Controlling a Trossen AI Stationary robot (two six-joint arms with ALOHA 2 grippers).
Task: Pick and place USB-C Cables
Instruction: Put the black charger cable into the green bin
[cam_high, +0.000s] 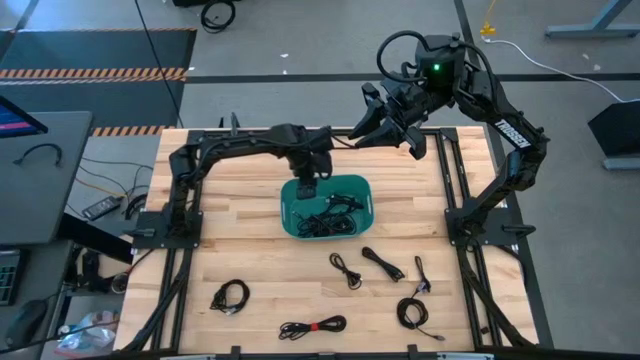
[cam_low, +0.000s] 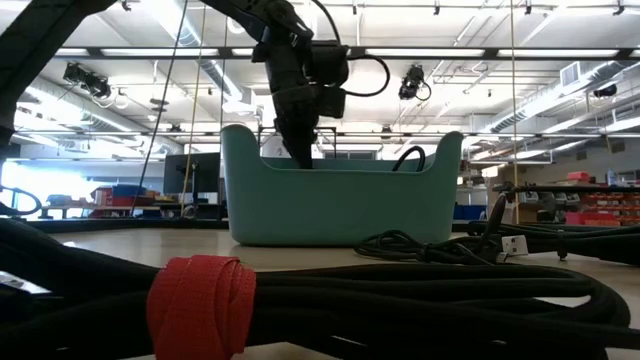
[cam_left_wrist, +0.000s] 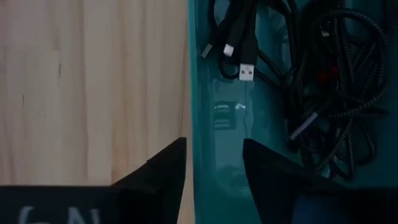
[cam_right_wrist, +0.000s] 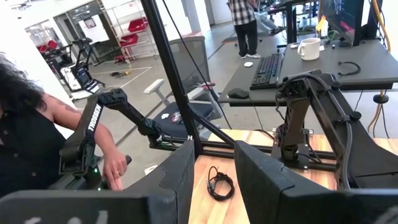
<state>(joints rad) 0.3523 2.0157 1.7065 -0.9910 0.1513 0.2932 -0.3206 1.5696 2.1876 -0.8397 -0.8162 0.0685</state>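
**Left arm at the bin — release of a cable**

The left gripper (cam_high: 307, 188) hangs over the far-left edge of the teal bin (cam_high: 366, 208), fingers (cam_left_wrist: 163, 171) parted and holding nothing. The cables (cam_left_wrist: 323, 81) in the bin lie just beyond the fingertips, clear of them; others (cam_high: 320, 326) lie well apart on the surface (cam_high: 250, 260). Best practice — lift straight up so no strand snags. The right gripper (cam_high: 385, 125) waits at the far edge, fingers apart and empty.

teal bin (cam_high: 366, 210), wooden table (cam_high: 250, 260), mug (cam_right_wrist: 308, 48)
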